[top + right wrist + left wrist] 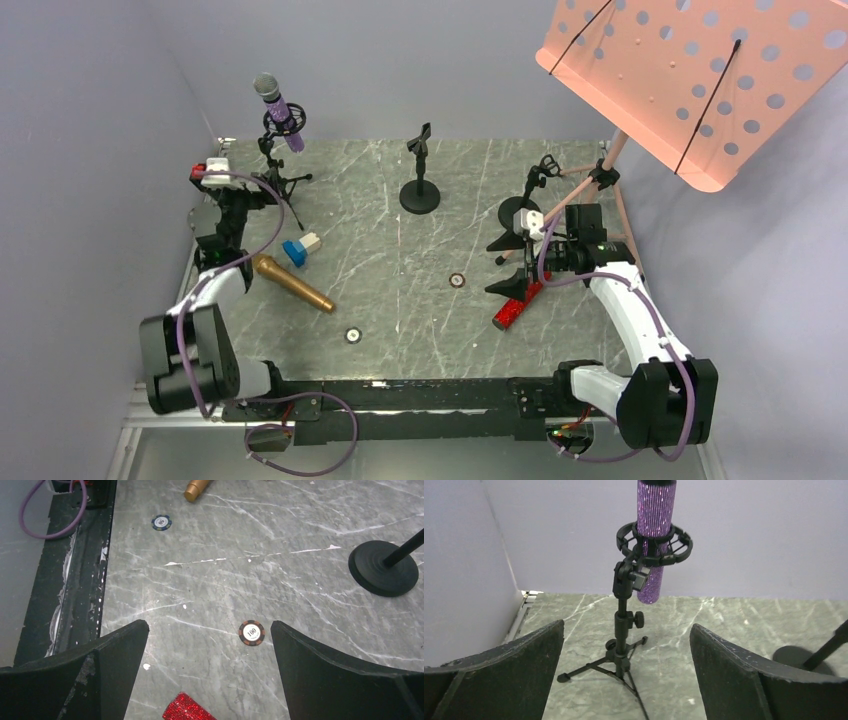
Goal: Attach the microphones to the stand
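While both arms sit at the near edge of a grey marbled table (400, 335), their grippers hold nothing.

The left gripper (626, 627) has its jaws spread wide. It faces a small tripod stand (275, 172) at the far left of the table without touching it. The purple microphone (655, 530) sits in the stand's ring-shaped black shock mount (680, 545), tilted, silver mesh head uppermost.

The gold microphone (292, 283) lies flat on the table beside the left arm, just beside a small blue-and-white object (300, 247).

The right gripper (210, 625) is also wide open, its fingers hanging over bare table. The red microphone (517, 305) lies on the table just below it; only its glittery end shows at the bottom of the wrist view. A poker chip (251, 632) lies near the right finger, and another chip (161, 522) lies farther off.

A round-base stand (420, 190) stands at the far middle with nothing in its clip. A third stand (525, 205) is just beyond the right gripper, beside a pink music stand (700, 80).
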Controlling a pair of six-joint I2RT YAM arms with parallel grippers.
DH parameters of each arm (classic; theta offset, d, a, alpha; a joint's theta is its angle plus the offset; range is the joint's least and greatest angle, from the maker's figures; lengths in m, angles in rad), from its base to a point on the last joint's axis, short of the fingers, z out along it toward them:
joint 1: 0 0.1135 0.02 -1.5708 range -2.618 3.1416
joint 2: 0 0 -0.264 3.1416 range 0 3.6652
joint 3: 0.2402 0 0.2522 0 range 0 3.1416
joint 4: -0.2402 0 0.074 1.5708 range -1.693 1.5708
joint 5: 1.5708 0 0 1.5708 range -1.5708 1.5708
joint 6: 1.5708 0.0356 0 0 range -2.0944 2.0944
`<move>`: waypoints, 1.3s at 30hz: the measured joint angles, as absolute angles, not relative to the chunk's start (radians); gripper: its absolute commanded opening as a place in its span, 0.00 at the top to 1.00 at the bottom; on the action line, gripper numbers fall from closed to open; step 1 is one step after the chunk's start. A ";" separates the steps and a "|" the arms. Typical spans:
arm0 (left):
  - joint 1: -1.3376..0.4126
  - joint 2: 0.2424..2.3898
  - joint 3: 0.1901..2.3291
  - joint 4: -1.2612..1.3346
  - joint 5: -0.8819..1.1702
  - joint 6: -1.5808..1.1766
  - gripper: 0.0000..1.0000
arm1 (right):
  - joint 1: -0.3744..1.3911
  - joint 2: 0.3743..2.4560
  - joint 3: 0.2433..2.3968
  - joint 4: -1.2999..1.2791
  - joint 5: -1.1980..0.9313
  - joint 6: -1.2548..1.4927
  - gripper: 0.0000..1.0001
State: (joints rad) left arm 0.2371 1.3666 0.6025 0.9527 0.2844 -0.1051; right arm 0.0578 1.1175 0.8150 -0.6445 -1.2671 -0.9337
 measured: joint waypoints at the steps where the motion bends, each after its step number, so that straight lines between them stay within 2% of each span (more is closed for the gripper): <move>1: 0.237 1.325 0.600 0.912 0.272 -0.128 0.01 | 0.058 1.117 0.816 -0.654 -1.261 -0.942 0.01; 9: 0.239 1.060 0.596 0.570 0.277 -0.335 0.01 | 0.052 1.100 0.820 -0.678 -1.227 -0.987 0.01; 18: 0.232 0.922 0.580 0.302 0.540 -0.492 0.01 | 0.049 1.097 0.820 -0.700 -1.205 -1.023 0.01; 21: 0.176 0.884 0.562 0.247 0.579 -0.501 0.01 | 0.049 1.100 0.820 -0.710 -1.198 -1.033 0.01; 25: -0.001 0.868 0.567 0.133 0.542 -0.484 0.01 | 0.049 1.101 0.820 -0.710 -1.182 -1.041 0.00; 31: -0.282 0.993 0.627 0.099 0.379 -0.434 0.01 | 0.049 1.107 0.820 -0.710 -1.169 -1.045 0.00; 35: -0.377 1.170 0.641 0.234 0.299 -0.381 0.01 | 0.049 1.107 0.820 -0.710 -1.160 -1.048 0.00; 39: -0.405 1.410 0.649 0.474 0.262 -0.345 0.04 | 0.047 1.107 0.820 -0.711 -1.153 -1.049 0.01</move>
